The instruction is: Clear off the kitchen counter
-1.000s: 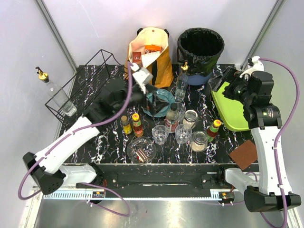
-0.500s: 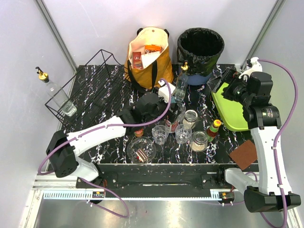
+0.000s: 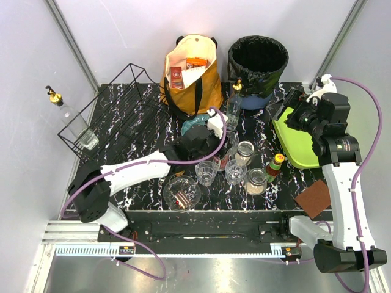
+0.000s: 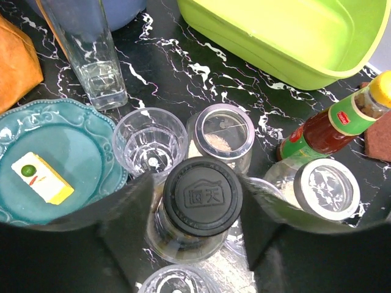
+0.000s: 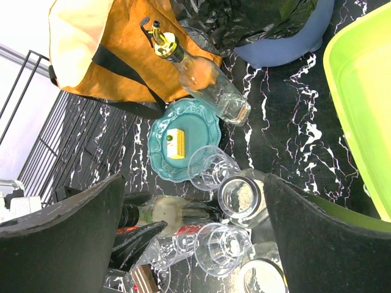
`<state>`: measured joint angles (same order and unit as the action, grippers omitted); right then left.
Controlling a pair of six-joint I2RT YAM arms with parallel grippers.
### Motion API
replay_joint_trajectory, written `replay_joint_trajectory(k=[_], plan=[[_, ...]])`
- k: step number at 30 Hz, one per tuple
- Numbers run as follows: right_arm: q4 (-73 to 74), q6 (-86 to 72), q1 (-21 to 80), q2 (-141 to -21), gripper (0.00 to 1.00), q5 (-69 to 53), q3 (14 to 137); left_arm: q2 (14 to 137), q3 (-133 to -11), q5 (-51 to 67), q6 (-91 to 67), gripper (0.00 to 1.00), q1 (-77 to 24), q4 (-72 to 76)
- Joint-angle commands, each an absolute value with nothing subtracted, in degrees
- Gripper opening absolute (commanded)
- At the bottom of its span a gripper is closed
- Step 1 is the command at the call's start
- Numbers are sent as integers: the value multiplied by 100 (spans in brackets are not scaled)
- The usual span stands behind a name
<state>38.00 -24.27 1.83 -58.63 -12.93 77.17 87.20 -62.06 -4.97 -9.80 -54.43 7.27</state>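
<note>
Flanking black-capped bottle [image 4: 203, 196], left tool [image 4: 197, 213], grip unclear; glasses [image 4: 149, 143] tight alongside; right tool [image 5: 195, 183] wide.

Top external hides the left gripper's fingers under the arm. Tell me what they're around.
Observer: The left wrist view shows the left gripper straddling a black-capped bottle, one finger on each side. I can't confirm contact.
Operator: Check the plate beside it.
Observer: The teal plate holds one small yellow-and-white block.
Operator: Report the right gripper.
Observer: In its wrist view the right gripper is wide open with nothing between the fingers.
</note>
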Motion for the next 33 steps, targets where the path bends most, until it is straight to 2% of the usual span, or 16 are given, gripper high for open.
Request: replay_joint_trajectory(k=[1,12,13,33], plan=[[3814,-2268,193,-5748,100,-1160,7831,8806,-6187,-492,-993,53,-5458,1467],[3832,-2250,193,-5695,100,-1064,7831,8701,-6205,-685,-686,2,-5467,1732],[3841,-2259,193,-5695,99,-1055,7822,8666,-6266,-703,-642,0,-5467,1688],[3797,-2303,185,-5722,100,-1011,7787,7541,-8480,-1634,-159,0,-5467,36]])
